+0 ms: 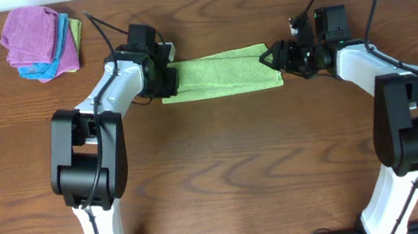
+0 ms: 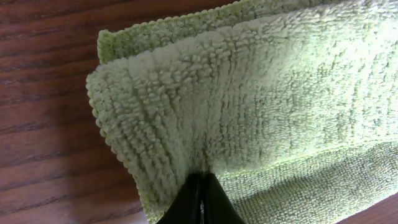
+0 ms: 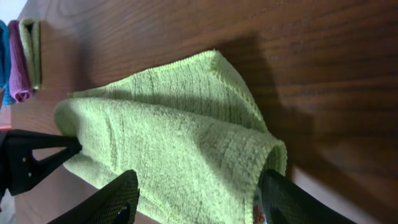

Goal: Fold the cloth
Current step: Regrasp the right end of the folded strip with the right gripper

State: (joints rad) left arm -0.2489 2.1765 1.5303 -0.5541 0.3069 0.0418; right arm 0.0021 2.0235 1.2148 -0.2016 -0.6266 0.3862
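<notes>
- The cloth (image 1: pixel 219 74) lies on the table (image 1: pixel 220 183) at the far middle. It is a narrow green band running left to right, with layers already doubled.
- The left gripper (image 1: pixel 171 79) sits on the band's left end. The right gripper (image 1: pixel 274 58) is at the right end.
- Left wrist view: the dark fingertips (image 2: pixel 200 196) are pressed together on the cloth edge. The terry puckers into ridges toward the pinch, so it is clenched on the cloth.
- A lower layer sticks out past the upper one on the far side, so the edges are not quite flush.
- Right wrist view: the fingers (image 3: pixel 118 198) are spread wide, one on each side of the raised cloth end. They are released, not clamped. Cannot tell if the pads touch the fabric.
- The cloth end humps up off the wood between those fingers. The rest slopes down flat.
- A stack of cloths (image 1: pixel 39 43), purple, blue and green, sits far left, well apart. It is not part of this.
- Step, as judged: the lengthwise fold is done and the rig is setting up for the short end-to-end fold.
- The next move likely needs the right fingers to close on both layers of their end, or else back off clear.
- Then one end has to be lifted and carried over to the other, keeping the layers together.
- Risk: the top layer may slide and the corners may end up misaligned.
</notes>
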